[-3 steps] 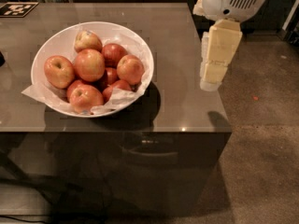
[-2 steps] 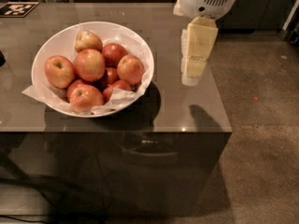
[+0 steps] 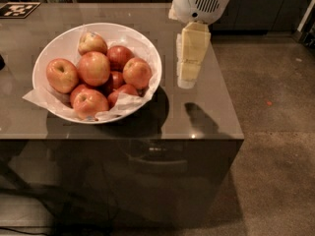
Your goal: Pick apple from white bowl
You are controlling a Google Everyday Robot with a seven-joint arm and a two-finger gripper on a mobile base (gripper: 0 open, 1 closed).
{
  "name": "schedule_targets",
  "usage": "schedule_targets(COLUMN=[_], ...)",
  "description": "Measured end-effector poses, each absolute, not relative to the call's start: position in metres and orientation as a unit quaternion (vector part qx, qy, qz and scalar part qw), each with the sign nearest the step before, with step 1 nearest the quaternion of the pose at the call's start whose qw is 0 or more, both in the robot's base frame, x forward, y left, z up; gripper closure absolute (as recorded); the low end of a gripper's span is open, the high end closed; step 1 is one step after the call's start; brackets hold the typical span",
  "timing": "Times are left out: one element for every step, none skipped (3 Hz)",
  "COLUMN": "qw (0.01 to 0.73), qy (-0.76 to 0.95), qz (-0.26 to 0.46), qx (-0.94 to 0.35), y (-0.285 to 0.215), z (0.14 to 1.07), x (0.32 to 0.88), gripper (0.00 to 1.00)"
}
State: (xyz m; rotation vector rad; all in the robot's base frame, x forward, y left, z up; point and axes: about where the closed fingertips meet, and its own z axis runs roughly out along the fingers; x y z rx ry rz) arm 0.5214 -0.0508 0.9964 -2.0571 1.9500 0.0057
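Observation:
The white bowl (image 3: 60,45) stands on the left half of the grey table, lined with crumpled white paper and holding several apples. The apple (image 3: 93,68), large and orange-red with a yellowish blush, lies on top near the middle of the pile. Smaller dark red apples lie around it, and a paler yellow-tan apple (image 3: 91,43) sits at the back. My gripper (image 3: 186,80) hangs pointing down from the white wrist (image 3: 202,3). It is above the table, just right of the bowl's rim, apart from the bowl and holding nothing.
The glossy grey table (image 3: 206,117) ends at its right edge close to the gripper, with bare floor (image 3: 275,112) beyond. A black-and-white marker tag (image 3: 17,9) lies at the far left corner. Dark cabinets stand behind.
My gripper has moved left, from beyond the table's right edge to over the table beside the bowl. The bowl and apples have not moved.

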Motion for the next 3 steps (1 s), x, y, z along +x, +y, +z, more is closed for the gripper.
schedule_targets(qw=[0.183, 0.208, 0.215], qy=[0.684, 0.669, 0.667], qz=[0.037, 0.075, 0.075], qx=[-0.705, -0.710, -0.709], y=[-0.027, 0.040, 0.044], z=[0.989, 1.015, 1.016], x=[0.535, 0.536, 0.538], gripper=[0.00, 0.00, 0.00])
